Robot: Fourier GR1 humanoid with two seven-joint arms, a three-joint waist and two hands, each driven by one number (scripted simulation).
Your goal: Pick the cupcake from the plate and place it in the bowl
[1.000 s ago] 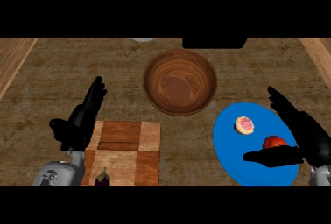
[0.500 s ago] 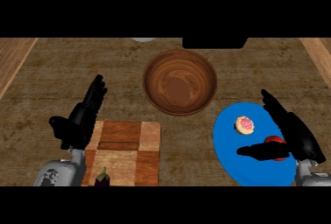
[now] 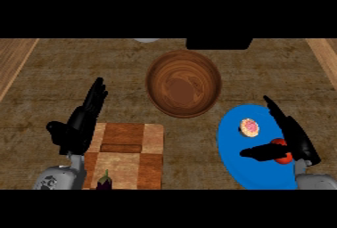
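Fingers (image 3: 280, 116) beside one cupcake (image 3: 249, 127)

One head view looks steeply down at the bench (image 3: 79, 71) from above. Both forearms enter from the lower edge, the left robot hand (image 3: 77, 122) at left and the right robot hand (image 3: 293, 142) at right, close below the camera.

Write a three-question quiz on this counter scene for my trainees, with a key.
1. True or false: the wooden bowl holds the cupcake.
2. Which hand is over the blue plate? A left hand B right hand
3. What lies on the chequered cutting board at its near edge?

Key
1. False; it sits on the plate.
2. B
3. An eggplant.
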